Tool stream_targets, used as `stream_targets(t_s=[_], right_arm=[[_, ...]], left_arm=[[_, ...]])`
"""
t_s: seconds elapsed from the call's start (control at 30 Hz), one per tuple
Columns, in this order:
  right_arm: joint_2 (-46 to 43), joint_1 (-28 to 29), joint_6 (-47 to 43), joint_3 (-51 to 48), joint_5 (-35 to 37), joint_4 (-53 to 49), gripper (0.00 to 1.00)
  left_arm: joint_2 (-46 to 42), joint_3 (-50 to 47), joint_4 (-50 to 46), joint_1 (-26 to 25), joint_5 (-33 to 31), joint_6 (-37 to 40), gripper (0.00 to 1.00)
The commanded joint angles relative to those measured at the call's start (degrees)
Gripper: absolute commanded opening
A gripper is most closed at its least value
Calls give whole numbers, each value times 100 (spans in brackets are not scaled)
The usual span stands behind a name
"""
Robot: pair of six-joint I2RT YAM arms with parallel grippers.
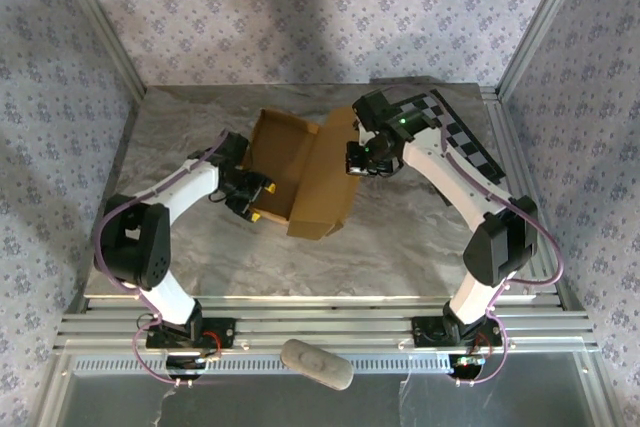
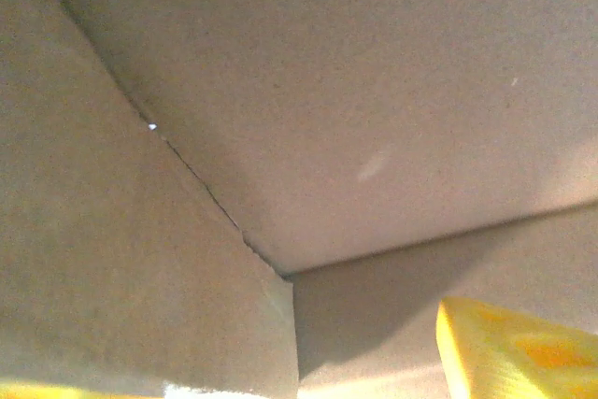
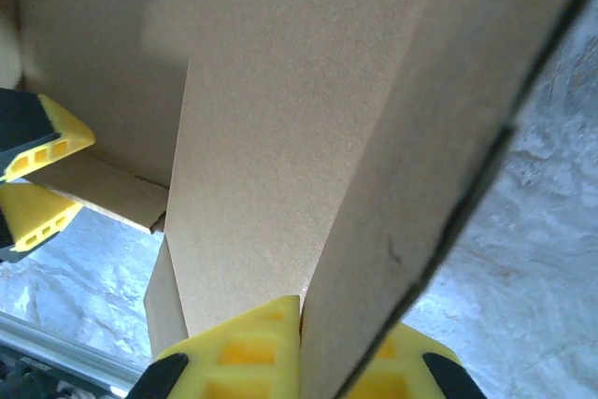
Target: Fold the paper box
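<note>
**One half-folded paper box, with a tool on each side of it**

The paper box [image 1: 300, 172] sits left of centre on the bench [image 1: 400, 237], its tray walls partly raised and its big flap [image 1: 325, 187] standing at a slant. The right tool [image 1: 352, 159] is clenched on that flap's edge, its yellow pads [image 3: 234, 362] pressing the cardboard from both sides. I take this as holding the flap up so it can be swung over the tray. The left tool [image 1: 260, 201] is at the box's near-left wall with its pads spread, released rather than pinching, probably there to brace the tray. By my count there is one box, two tools, one checkerboard panel [image 1: 465, 137] lying flat at the back right, and one grey oblong thing [image 1: 316, 364] on the front rail.
</note>
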Motion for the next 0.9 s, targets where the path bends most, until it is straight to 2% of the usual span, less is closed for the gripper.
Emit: stream_targets(t_s=[0.0, 0.13, 0.33, 0.5, 0.63, 0.8, 0.87], right_arm=[[-63, 117, 490, 180, 58, -214, 0], [27, 112, 743, 301, 110, -339, 0], [176, 134, 670, 469, 126, -466, 0], [283, 134, 633, 579, 78, -547, 0], [304, 132, 653, 640, 36, -538, 0], [240, 81, 794, 538, -212, -490, 0], [200, 49, 852, 538, -209, -441, 0]], left_arm=[[83, 414, -171, -157, -355, -696, 69], [217, 642, -386, -307, -293, -629, 73], [81, 671, -352, -448, -213, -666, 74], [251, 1126, -823, -552, 0, -40, 76], [263, 1109, -1071, -653, -312, 131, 77], [286, 1238, -1234, -846, -1158, 463, 78], [388, 1248, -1202, -835, -1268, 611, 78]])
